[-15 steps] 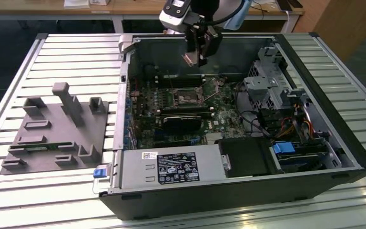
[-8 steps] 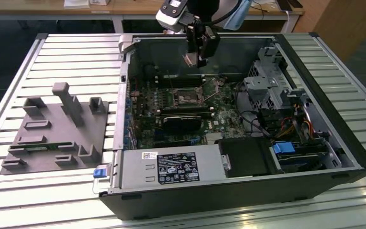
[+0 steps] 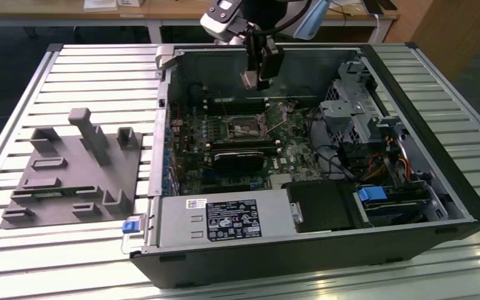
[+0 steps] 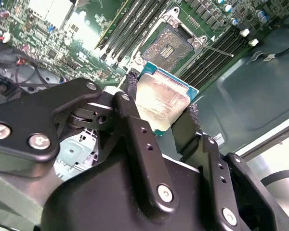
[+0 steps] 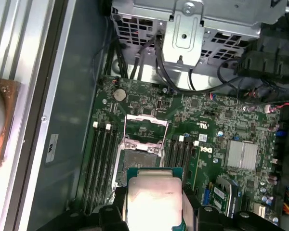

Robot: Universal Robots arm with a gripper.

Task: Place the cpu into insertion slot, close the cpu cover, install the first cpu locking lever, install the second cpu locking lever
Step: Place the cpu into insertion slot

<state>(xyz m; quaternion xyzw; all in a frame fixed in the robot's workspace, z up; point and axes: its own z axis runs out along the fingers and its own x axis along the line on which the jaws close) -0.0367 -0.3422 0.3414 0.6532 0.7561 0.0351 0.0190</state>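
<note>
Cpu point(image 4: 160, 103) clamped by its edges in the gripper point(image 4: 161, 101), jaws closed to chip width, hanging above the open insertion slot point(image 4: 169, 44), apart from it. Placement step in hand. Seating likely calls for squaring chip to slot, kept level.

Part of cpu point(image 5: 154, 202) outside first wrist view's frame
</note>
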